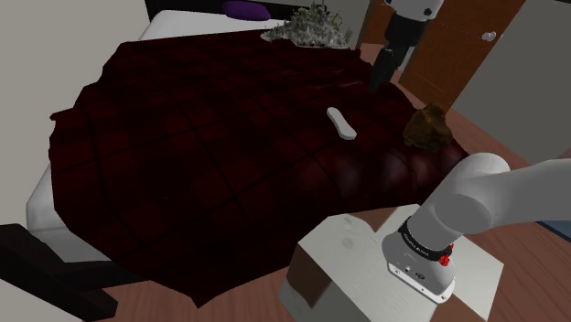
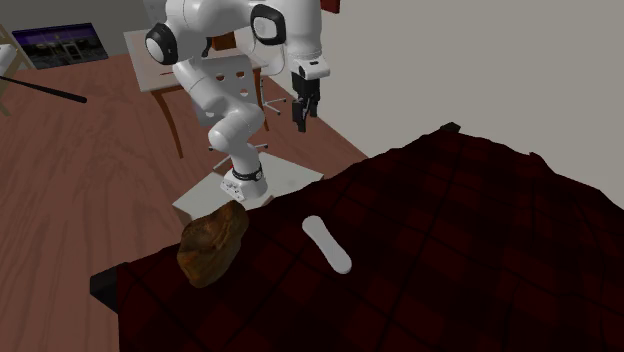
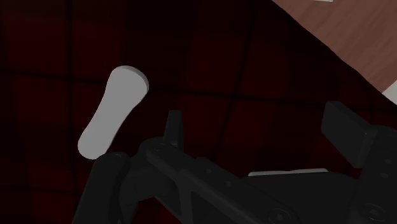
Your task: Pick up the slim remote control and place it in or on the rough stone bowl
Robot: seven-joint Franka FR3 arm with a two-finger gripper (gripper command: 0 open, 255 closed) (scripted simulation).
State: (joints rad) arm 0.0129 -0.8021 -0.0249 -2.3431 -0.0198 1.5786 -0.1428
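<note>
Gripper (image 2: 302, 118) spread apart, empty, up over edge of the quilt (image 2: 480, 250). Remote (image 2: 326, 243) flat near that edge, bowl (image 2: 212, 243) beside it toward the corner. Likely light, stiff, slick: pinch across narrow middle.

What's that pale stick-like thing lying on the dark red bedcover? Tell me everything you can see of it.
It is a slim remote control, drawn plain white to pale grey, with no buttons visible. It is long and narrow with rounded ends. It lies flat on the dark red quilted bedcover, the only thing touching it. The rough brown bowl sits apart from it near the bed's edge, and the open gripper hangs in the air, clear of it.
</note>
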